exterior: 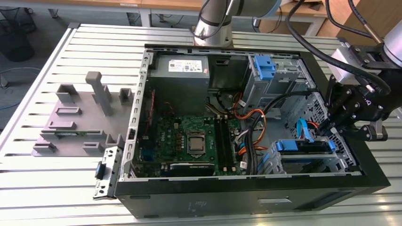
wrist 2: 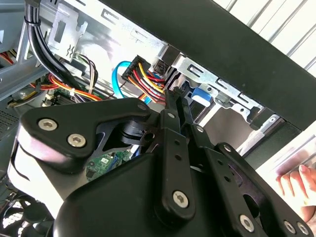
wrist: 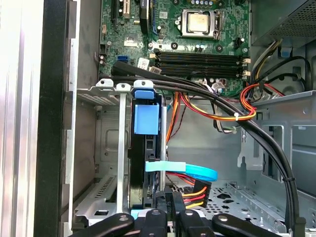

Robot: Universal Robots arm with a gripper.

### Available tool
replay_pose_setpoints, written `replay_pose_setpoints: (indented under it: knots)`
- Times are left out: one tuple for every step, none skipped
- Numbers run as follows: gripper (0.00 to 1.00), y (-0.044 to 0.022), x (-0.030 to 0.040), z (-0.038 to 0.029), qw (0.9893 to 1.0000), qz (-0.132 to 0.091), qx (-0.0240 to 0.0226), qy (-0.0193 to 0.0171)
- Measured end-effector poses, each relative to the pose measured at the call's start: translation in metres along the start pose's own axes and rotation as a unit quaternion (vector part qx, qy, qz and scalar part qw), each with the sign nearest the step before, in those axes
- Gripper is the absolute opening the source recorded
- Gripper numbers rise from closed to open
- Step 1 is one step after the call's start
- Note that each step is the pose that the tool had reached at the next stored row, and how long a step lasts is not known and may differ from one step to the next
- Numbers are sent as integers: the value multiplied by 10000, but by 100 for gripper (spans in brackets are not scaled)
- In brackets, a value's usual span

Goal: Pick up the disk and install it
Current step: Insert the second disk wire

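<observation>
The disk (exterior: 304,146), a drive in a bright blue caddy, sits inside the metal drive cage at the near corner of the open computer case, on the exterior view's right. In the first wrist view the disk (wrist: 146,121) stands on edge between the cage rails, its blue tab uppermost. My gripper (exterior: 326,126) reaches down over the case wall just above that cage. Its black fingers are shut together, and the gripper (wrist: 173,200) rests beside the disk's end, by a black plug with red and yellow wires. In the second wrist view the gripper (wrist 2: 174,96) points at the blue caddy (wrist 2: 198,96).
The black case (exterior: 251,190) holds a grey power supply (exterior: 180,70), a green motherboard (exterior: 191,141) and another blue caddy (exterior: 265,66) in the far bay. Thick black cables (wrist: 222,106) and a blue flat cable (wrist: 190,171) cross near the cage. A grey fixture (exterior: 82,117) stands beside the case. A hand (wrist 2: 298,182) shows outside it.
</observation>
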State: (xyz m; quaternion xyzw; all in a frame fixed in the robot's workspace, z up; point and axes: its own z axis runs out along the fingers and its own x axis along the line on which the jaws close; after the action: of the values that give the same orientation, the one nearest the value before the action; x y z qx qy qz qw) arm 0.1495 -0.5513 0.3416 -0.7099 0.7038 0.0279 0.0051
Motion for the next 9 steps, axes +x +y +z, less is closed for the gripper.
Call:
replay_pose_setpoints:
  knots:
    - [16,0,0,0,10000,0,0,0]
    - [16,0,0,0,10000,0,0,0]
    - [16,0,0,0,10000,0,0,1]
    - [16,0,0,0,10000,0,0,1]
    - [16,4,0,0,10000,0,0,1]
    - [16,13,-1,0,10000,1,3,0]
    - [16,24,0,1,10000,0,4,1]
    - [16,32,1,1,10000,0,5,1]
    - [16,38,2,1,10000,0,6,0]
